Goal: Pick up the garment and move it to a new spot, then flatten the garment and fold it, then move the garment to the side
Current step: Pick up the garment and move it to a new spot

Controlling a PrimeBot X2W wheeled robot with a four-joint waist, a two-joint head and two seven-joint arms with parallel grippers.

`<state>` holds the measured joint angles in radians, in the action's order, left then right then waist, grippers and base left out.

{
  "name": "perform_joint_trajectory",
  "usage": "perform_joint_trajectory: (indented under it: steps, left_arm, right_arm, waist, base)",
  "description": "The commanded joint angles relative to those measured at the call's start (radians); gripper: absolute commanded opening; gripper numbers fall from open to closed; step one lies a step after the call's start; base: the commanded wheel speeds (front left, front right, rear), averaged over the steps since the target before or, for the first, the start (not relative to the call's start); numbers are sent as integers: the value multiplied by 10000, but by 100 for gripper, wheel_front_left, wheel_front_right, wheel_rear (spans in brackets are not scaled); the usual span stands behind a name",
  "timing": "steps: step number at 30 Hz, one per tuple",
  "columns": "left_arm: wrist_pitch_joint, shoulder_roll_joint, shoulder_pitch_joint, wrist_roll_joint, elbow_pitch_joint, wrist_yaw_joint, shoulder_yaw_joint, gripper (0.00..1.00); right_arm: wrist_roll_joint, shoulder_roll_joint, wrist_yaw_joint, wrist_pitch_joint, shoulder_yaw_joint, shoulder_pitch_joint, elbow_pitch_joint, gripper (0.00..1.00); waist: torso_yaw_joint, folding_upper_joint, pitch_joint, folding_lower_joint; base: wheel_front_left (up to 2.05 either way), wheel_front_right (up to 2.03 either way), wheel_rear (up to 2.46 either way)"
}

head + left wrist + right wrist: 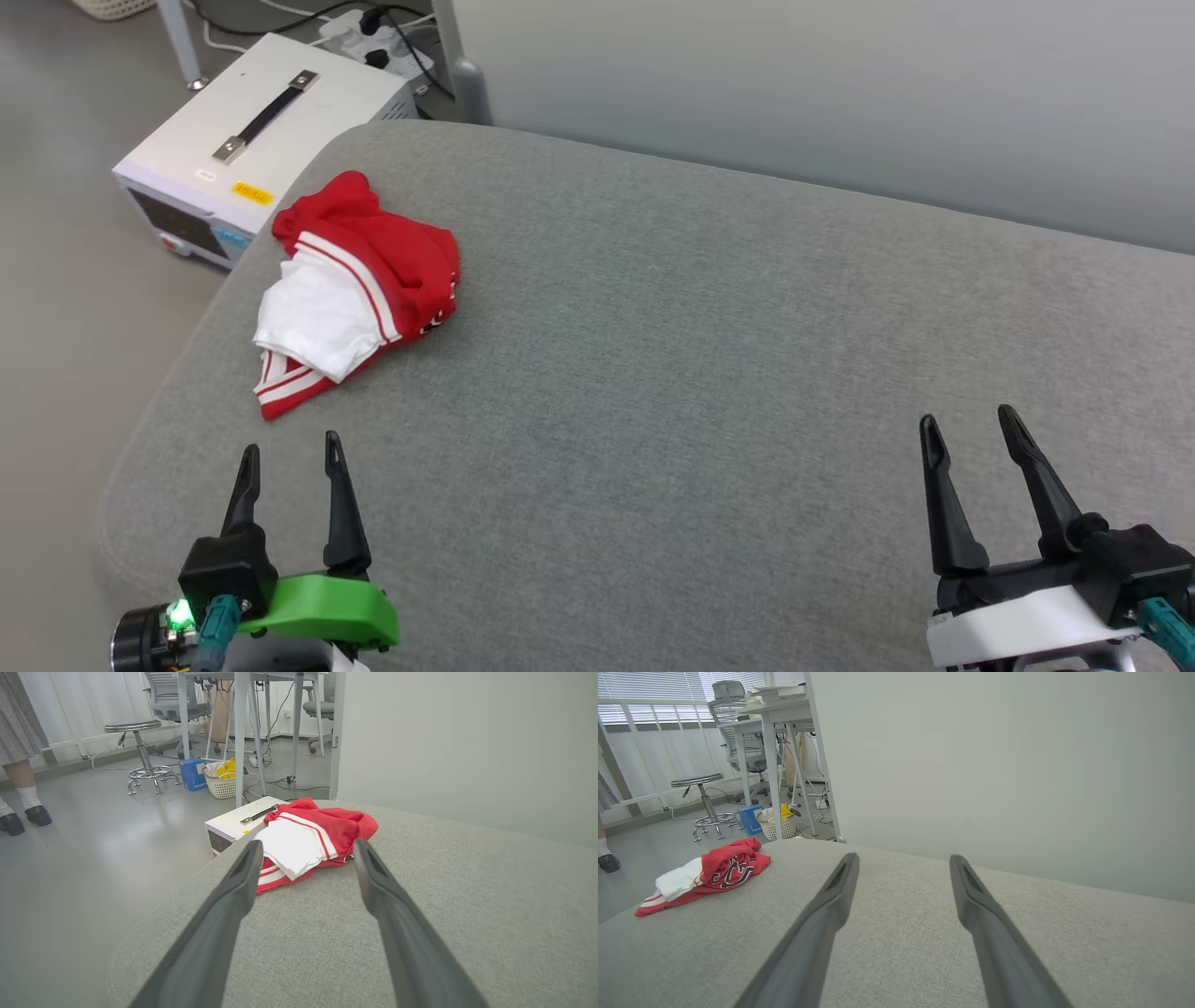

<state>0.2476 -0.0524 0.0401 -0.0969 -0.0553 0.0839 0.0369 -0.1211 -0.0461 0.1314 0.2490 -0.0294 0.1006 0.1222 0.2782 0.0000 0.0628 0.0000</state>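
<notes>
Garment (pixel 359 280), a crumpled red-and-white fabric T-shirt, lies upper left, untouched; left gripper (pixel 290 442) and right gripper (pixel 967 414) gape empty, ready for picking.

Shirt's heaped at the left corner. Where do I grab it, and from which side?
I'd pinch the garment at its raised red hump, coming down from above with the open left gripper, the nearer one. Folds stand up there; the striped near hem lies flat on the cushion.
</notes>
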Motion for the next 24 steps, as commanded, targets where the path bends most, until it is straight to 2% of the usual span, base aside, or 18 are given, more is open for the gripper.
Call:
perform_joint_trajectory:
  steps: [1,7,14,18,24]
  left_arm:
    - [133,22,-5,-116,-56,103,16,100]
    - [141,22,2,-309,-122,92,171,100]
    - [141,22,-32,-734,-235,-49,490,100]
    - [141,22,-315,-978,-341,-421,861,100]
    - [141,-324,-1749,-818,-686,-1432,1714,100]
  right_arm:
    - [90,-41,-7,120,-3,15,99,100]
    - [208,-41,-7,128,-43,-28,115,100]
    - [269,-41,-7,128,-88,-55,109,100]
    - [300,-41,-7,128,-133,-96,110,100]
    - [524,-47,-7,128,-175,-386,218,100]
  waist:
    - [752,0,216,0]
    - [1261,0,315,0]
    - [1439,0,339,0]
    - [1351,0,396,0]
    - [976,0,882,0]
  base:
    - [0,0,0]
    - [0,0,0]
    - [0,0,0]
    - [0,0,0]
    - [0,0,0]
